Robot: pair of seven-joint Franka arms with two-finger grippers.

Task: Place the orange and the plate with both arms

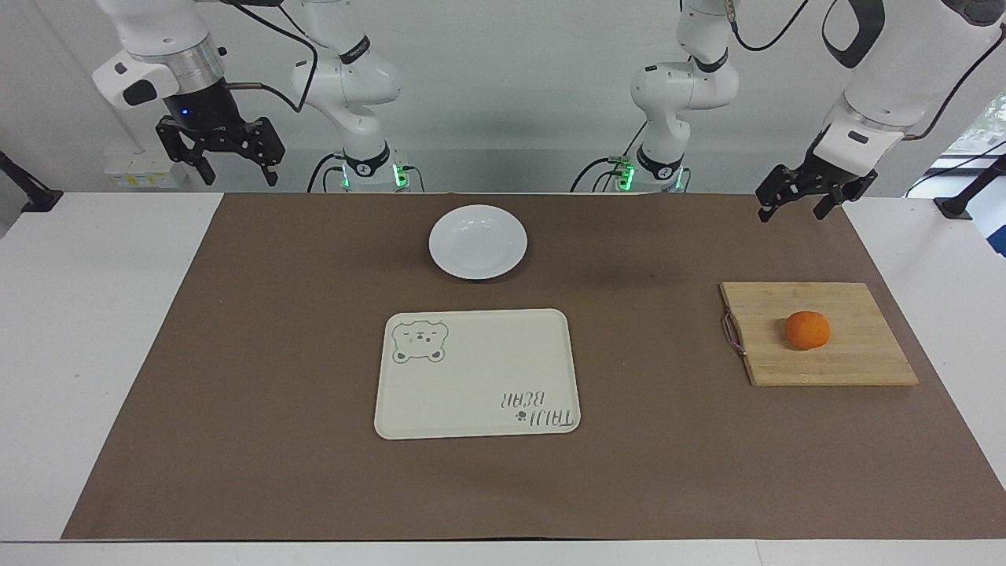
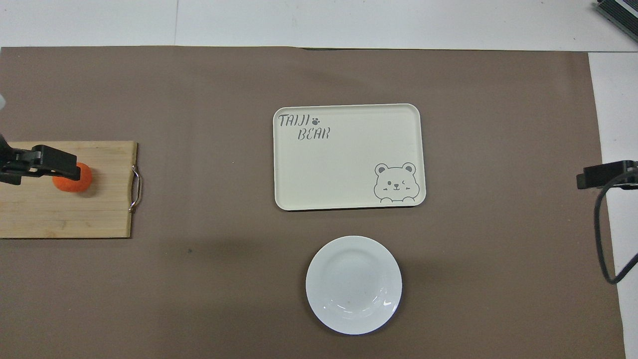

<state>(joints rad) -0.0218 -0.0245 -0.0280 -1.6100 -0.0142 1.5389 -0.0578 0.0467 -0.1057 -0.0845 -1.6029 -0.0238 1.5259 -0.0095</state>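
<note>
The orange [image 1: 807,329] [image 2: 79,182] lies on a wooden cutting board [image 1: 857,354] [image 2: 60,214] toward the left arm's end of the table. The white plate [image 1: 478,241] [image 2: 354,284] sits empty near the robots, mid-table. My left gripper [image 1: 792,211] [image 2: 45,164] hangs open in the air over the mat's edge, well clear of the orange, though from overhead it partly covers the fruit. My right gripper [image 1: 238,177] [image 2: 605,174] hangs open and high over the table's edge at the right arm's end, holding nothing.
A cream rectangular tray [image 1: 478,373] [image 2: 349,157] with a bear drawing lies empty, farther from the robots than the plate. A brown mat [image 1: 275,354] covers most of the white table. The board has a metal handle [image 1: 732,334] on the side toward the tray.
</note>
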